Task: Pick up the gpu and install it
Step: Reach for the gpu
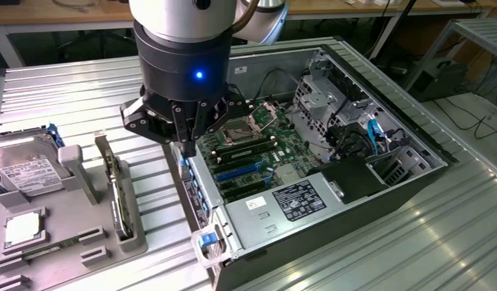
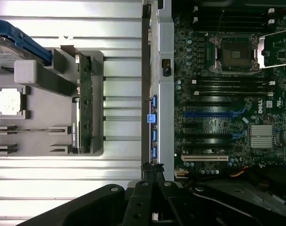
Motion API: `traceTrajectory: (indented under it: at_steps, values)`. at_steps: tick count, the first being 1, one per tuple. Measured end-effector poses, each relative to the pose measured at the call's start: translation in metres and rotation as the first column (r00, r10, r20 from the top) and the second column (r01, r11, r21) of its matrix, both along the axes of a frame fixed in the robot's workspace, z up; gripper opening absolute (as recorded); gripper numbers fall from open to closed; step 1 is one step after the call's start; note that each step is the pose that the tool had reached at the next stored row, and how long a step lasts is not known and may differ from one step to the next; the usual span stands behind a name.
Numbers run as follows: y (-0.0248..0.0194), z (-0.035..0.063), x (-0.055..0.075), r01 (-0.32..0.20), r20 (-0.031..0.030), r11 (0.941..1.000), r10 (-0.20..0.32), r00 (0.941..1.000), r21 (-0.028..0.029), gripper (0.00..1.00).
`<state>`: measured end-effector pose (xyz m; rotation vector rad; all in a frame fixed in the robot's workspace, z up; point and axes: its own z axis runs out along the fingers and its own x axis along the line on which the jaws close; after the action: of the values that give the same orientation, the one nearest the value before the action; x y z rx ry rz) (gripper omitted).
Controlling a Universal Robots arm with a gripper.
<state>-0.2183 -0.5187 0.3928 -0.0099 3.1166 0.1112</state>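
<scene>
Exterior view: gpu [image 1: 119, 206] upright in tray [image 1: 70, 212] (untouched), apart from the closed fingers [image 1: 185, 147].

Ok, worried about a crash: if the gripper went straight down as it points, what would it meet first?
Probably the computer case rear wall, directly under the gripper, jaws shut; depth is unclear.

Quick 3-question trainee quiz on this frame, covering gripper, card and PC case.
1. True or false: the thin flat expansion card with silver end bracket stands on edge in the grey plastic tray.
2. The black robot gripper hangs over: A) the silver hard drive, B) the open black computer case's rear wall, C) the power supply.
3. Fill in: the gripper's jaws are ____.
Key: 1 true; 2 B; 3 shut.
</scene>
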Motion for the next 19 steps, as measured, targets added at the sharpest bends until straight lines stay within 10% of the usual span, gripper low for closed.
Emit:
traceTrajectory:
  at_steps: [19]
  values:
    - [-0.0111,-0.0003,-0.005,-0.001,0.0,1.0,0.001,1.0,0.0002,0.11]
